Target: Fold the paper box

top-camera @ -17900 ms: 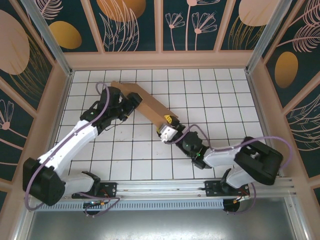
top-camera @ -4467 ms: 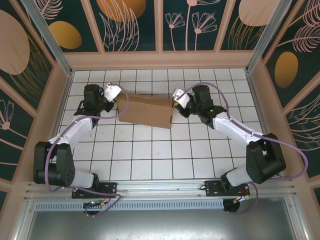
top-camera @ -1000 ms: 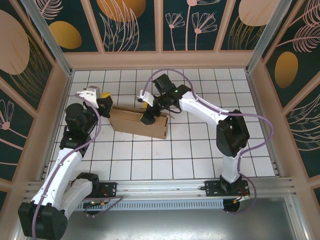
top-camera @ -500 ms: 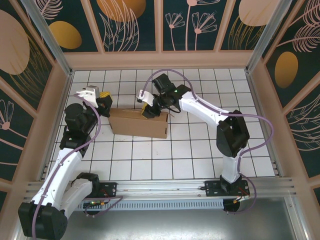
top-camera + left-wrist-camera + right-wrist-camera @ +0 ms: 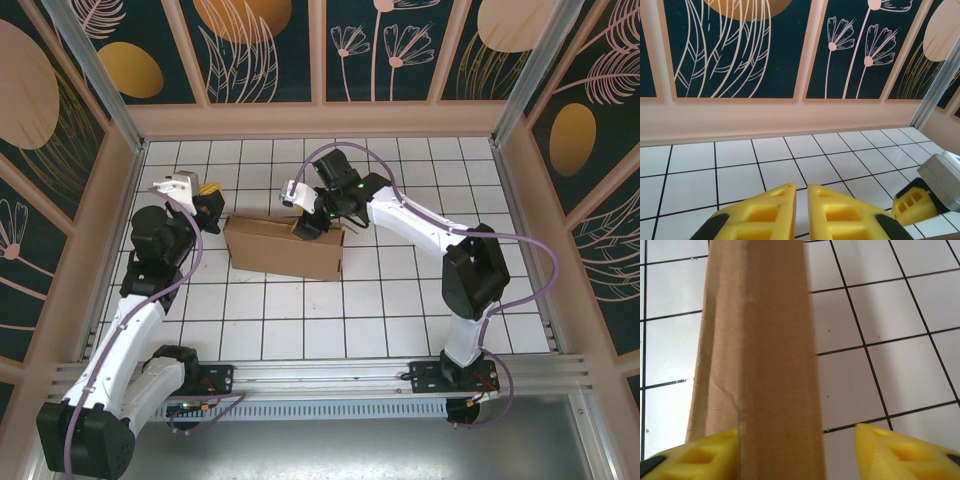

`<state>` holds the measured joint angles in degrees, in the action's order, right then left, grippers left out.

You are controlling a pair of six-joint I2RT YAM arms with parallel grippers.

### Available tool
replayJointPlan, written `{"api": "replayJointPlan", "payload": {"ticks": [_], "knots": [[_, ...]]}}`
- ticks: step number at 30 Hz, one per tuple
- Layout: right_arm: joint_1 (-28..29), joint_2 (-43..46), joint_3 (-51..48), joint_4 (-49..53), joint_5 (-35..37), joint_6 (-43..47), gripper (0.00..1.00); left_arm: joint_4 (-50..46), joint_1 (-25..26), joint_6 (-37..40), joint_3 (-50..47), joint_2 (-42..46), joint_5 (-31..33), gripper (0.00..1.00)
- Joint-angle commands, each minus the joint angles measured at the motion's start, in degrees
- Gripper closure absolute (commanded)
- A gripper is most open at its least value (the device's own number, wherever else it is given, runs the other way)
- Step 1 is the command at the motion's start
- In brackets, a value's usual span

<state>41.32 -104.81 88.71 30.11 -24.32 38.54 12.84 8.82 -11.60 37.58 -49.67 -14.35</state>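
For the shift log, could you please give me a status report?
Left gripper shut, empty. Right gripper open, astride a wall of the paper box. Nothing in the way.

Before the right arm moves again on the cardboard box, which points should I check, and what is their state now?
1. Right gripper astride the paper box wall: ok, jaws open.
2. Cardboard clamped from both sides: not ok, gap on one side.
3. Left gripper empty: ok, shut on nothing.
4. Box wholly on the table: ok.
5. End flaps tucked in: cannot tell.
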Motion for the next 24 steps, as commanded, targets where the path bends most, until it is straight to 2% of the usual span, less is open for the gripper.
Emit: {"api": "replayJointPlan", "payload": {"ticks": [1, 7, 16, 24], "knots": [[-0.62, 0.85, -0.77, 3.68, -2.68, -1.59, 0.34, 0.96, 0.38, 0.96, 0.81, -0.13, 0.06, 0.85], [-0.87, 0.32, 1.46, 5.37, -10.22, -4.09, 0.23, 0.69, 0.4, 1.31, 1.24, -0.5, -0.28, 0.86], [0.48, -0.42, 0.24, 4.93, -8.82, -3.91, 0.19, 1.04, 0.41, 1.21, 0.57, -0.43, -0.33, 0.86], [0.75, 0.38, 3.66, 5.79, -9.97, -6.16, 0.18, 1.44, 0.41, 1.32, -0.27, 0.05, -0.07, 0.88]]}}
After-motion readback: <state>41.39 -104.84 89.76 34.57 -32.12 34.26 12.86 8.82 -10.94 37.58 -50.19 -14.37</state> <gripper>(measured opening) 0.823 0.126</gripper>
